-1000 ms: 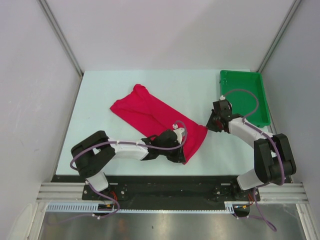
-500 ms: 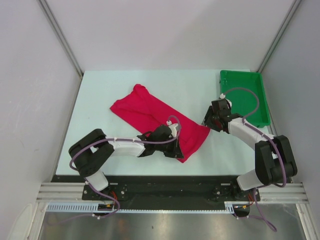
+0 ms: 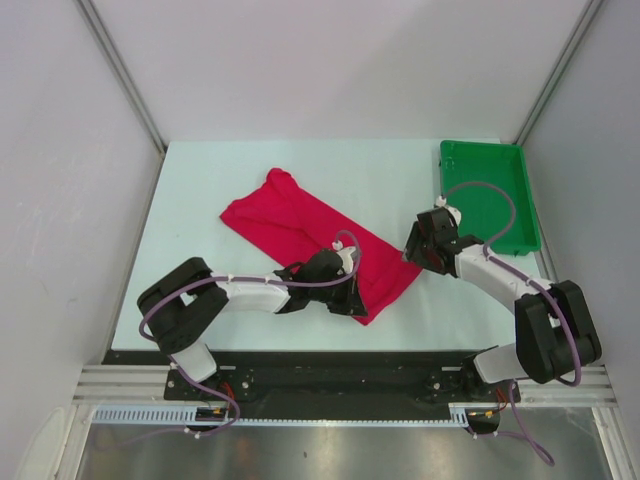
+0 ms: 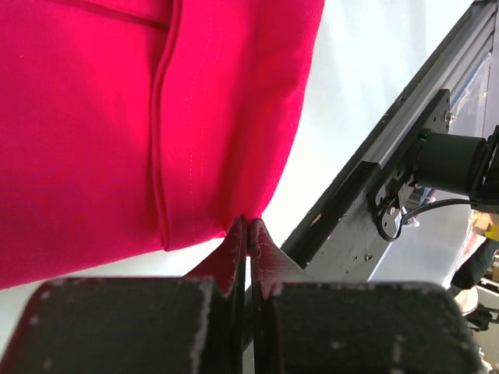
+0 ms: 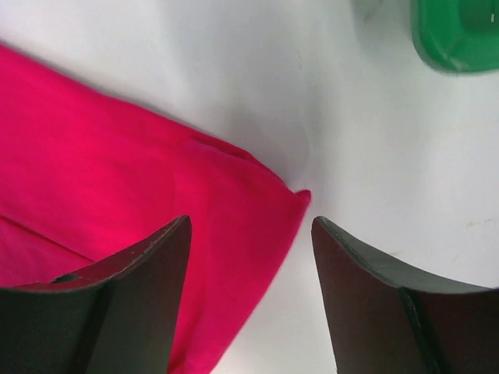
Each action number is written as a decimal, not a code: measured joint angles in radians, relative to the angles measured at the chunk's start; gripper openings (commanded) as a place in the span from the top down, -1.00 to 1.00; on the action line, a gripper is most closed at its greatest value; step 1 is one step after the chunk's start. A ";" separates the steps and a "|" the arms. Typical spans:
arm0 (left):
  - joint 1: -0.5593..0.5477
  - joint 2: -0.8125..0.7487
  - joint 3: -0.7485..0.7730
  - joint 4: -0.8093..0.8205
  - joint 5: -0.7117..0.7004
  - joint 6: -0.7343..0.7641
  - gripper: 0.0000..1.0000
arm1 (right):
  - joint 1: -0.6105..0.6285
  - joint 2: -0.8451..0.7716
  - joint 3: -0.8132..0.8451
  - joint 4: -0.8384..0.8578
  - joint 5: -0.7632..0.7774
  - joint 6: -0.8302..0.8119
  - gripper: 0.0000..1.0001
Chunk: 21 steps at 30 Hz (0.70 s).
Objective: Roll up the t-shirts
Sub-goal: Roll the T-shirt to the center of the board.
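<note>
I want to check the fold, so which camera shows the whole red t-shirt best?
The top external view: the t-shirt shows almost whole, a diagonal band on the table. The left wrist view shows only a hemmed edge; the right wrist only one corner.

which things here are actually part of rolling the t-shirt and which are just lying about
In the job:
- crimson t-shirt, lying flat
- left gripper, shut on its near hem
- right gripper, open over its right corner

Just lying about:
- green plastic tray, far right on the table, apart from the shirt
</note>
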 measured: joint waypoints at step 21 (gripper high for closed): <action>0.005 -0.001 0.000 -0.009 -0.003 -0.002 1.00 | -0.035 0.077 -0.073 0.094 -0.072 0.043 0.39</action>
